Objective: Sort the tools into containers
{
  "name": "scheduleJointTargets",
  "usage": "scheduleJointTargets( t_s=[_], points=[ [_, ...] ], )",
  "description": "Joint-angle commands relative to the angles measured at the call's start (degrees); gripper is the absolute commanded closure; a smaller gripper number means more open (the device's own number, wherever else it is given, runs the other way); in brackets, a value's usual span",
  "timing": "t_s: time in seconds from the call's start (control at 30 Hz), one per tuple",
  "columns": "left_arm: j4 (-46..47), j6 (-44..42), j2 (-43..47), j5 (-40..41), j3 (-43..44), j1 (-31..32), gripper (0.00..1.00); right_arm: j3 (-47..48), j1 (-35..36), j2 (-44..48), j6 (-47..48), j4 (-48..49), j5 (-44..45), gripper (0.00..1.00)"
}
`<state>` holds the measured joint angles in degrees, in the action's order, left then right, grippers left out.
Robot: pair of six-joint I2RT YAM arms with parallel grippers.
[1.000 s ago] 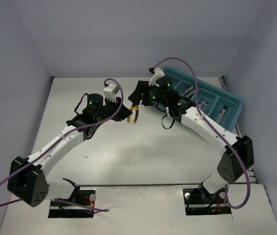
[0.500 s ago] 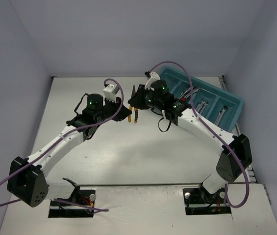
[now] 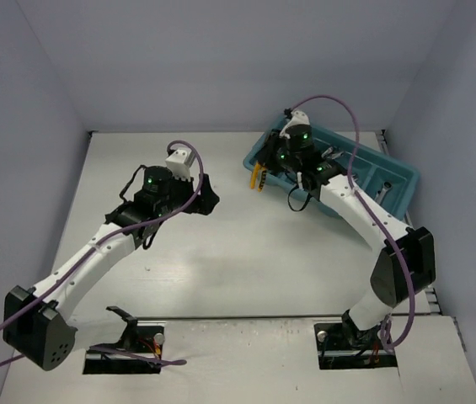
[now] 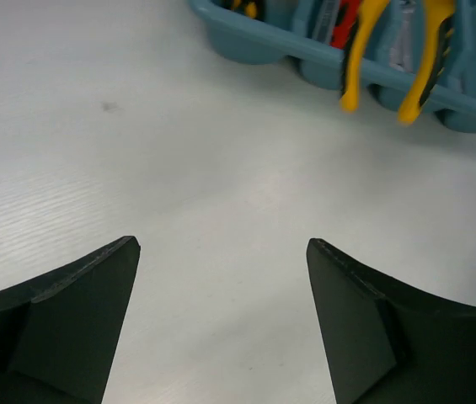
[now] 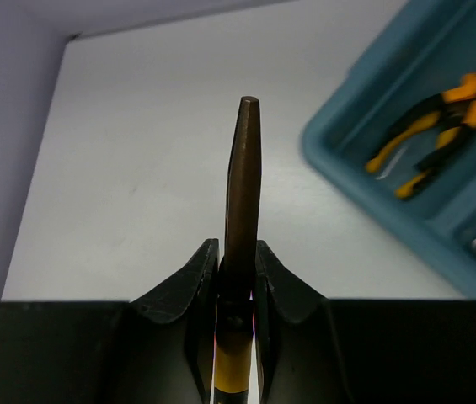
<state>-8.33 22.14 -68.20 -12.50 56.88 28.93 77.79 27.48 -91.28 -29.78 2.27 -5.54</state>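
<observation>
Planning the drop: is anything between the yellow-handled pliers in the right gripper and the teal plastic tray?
Nothing visible. The right gripper holds the yellow-handled pliers just outside the teal plastic tray, near its end. Another orange-handled pair lies inside.

the pale grey worktop (image 3: 221, 265) carries a teal-blue rectangular plastic tray (image 3: 406, 198), set askew towards its far right corner, with silver wrenches (image 3: 380, 193) lying in its long compartments. the right gripper (image 3: 264, 165) hangs at the tray's left end, clamped on orange-yellow-handled pliers (image 3: 259, 178) whose handles point down by the tray's near left corner. the left gripper (image 3: 207, 200) hovers over the worktop's middle, well apart from the tray. how its jaws stand cannot be made out from above.
</observation>
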Motion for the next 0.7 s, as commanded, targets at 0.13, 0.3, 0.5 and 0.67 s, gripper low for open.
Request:
scheduleJointTargets(
  t_s=[0.13,0.3,0.5,0.67],
  points=[
    [-16.5,-1.9,10.2,19.3,2.1,-0.2,0.22,15.2,-11.9,-14.7,-0.3,5.2,5.0,1.00],
    [-19.4,-0.6,15.5,20.0,-0.6,-0.3,0.22,24.8,-13.9,-27.9,-1.4,6.9,0.9,1.00],
    [-21.6,-0.1,19.8,21.1,-2.1,-0.2,0.22,33.2,-14.2,-37.4,-4.7,10.8,-1.9,1.00],
    [-21.8,-1.0,21.5,21.5,-2.5,-0.2,0.22,35.3,-14.7,-41.4,-5.6,13.2,-5.0,0.84]
  ],
)
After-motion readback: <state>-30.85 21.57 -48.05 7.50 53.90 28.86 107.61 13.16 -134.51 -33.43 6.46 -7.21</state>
